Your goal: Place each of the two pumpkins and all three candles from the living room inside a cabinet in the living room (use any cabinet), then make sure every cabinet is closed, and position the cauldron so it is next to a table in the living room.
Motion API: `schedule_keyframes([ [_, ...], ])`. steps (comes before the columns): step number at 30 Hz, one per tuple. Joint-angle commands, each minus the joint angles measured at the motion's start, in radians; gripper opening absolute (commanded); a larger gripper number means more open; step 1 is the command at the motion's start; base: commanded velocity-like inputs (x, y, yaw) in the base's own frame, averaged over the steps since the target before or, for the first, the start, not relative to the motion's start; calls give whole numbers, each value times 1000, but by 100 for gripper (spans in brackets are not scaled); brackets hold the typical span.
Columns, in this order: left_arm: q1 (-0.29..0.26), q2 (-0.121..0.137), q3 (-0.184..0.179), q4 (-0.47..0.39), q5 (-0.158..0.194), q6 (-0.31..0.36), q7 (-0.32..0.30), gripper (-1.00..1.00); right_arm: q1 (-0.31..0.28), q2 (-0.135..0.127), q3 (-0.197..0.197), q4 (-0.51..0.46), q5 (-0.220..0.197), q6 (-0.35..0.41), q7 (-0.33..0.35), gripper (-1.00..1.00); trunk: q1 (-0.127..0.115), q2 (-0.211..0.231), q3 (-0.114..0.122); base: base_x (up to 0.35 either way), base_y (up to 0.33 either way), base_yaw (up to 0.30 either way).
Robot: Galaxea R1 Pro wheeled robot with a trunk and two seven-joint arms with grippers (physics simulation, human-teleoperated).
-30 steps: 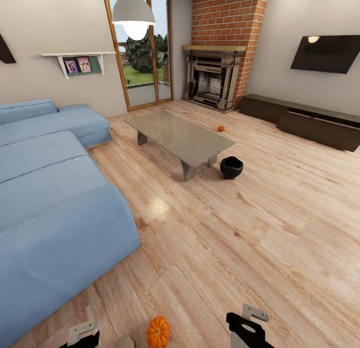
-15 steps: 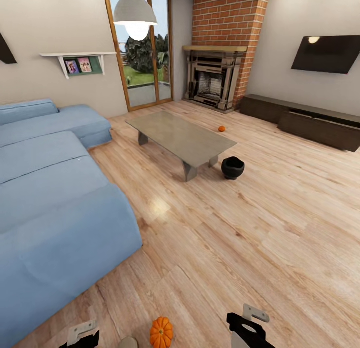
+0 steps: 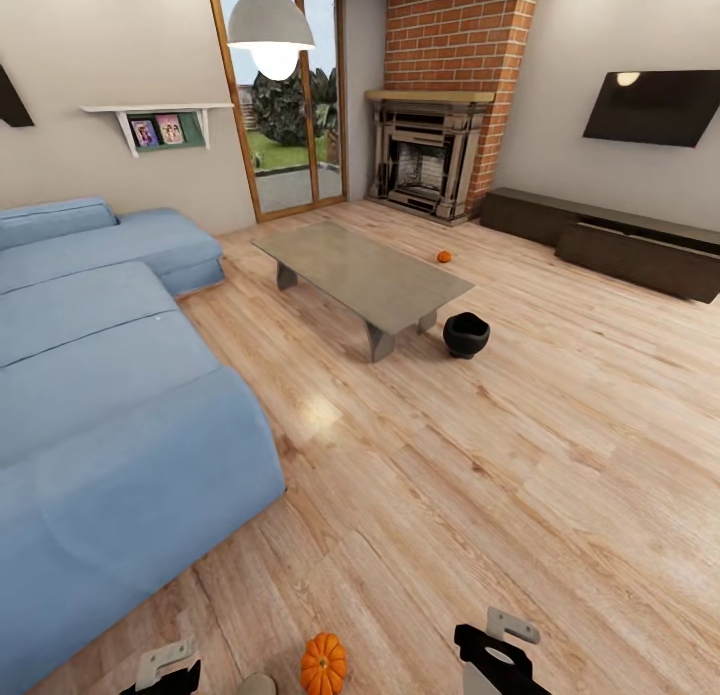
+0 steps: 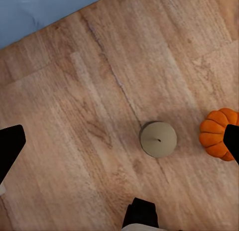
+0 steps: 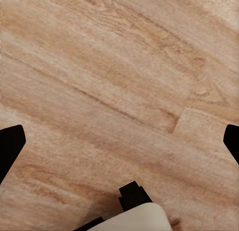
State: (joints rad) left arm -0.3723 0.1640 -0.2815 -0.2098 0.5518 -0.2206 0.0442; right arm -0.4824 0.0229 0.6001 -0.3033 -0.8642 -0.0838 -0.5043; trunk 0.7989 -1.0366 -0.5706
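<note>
One orange pumpkin (image 3: 323,665) lies on the wood floor at the bottom of the head view, with a grey-beige candle (image 3: 257,685) just left of it. In the left wrist view the candle (image 4: 158,139) and the pumpkin (image 4: 216,134) lie on the floor below my open left gripper (image 4: 119,144), the pumpkin close to one fingertip. A second pumpkin (image 3: 443,257) sits far off beyond the table (image 3: 365,272). The black cauldron (image 3: 465,334) stands on the floor at the table's near right corner. My right gripper (image 5: 119,144) hangs open over bare floor. The dark cabinet (image 3: 610,240) runs along the right wall.
A large blue sofa (image 3: 110,405) takes up the left side. A brick fireplace (image 3: 430,160) stands in the far corner beside a glass door (image 3: 290,145). A television (image 3: 655,107) hangs above the cabinet. Open wood floor (image 3: 520,455) stretches between me and the cabinet.
The whole head picture has shifted a little to the right, so the camera moved slightly. None of the objects has moved, and both grippers stay open.
</note>
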Motion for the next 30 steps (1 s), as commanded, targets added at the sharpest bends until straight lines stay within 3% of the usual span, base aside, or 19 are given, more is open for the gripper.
schedule_keyframes([
  [1,0,0,-8,0,5,-3,5,100,-1,0,7,-1,-11,-7,-4,100,0,-1,-1,0,0,0],
  [15,0,0,-6,0,7,10,6,100,-1,-1,13,-19,7,-7,-2,100,50,-92,-42,0,0,0],
  [20,-1,-4,-7,-9,6,56,8,100,-1,-4,17,-104,23,13,0,100,69,-127,-57,0,0,0],
  [22,-3,-5,-8,-16,5,103,9,100,-1,-5,18,-143,31,48,0,100,77,-141,-63,0,0,0],
  [24,-7,-6,-9,-50,3,179,12,100,-1,-5,18,-222,42,147,-3,100,84,-155,-70,0,0,0],
  [30,-11,-2,-10,-203,1,379,15,100,-1,-9,8,-611,39,482,-39,100,107,-197,-89,0,0,0],
])
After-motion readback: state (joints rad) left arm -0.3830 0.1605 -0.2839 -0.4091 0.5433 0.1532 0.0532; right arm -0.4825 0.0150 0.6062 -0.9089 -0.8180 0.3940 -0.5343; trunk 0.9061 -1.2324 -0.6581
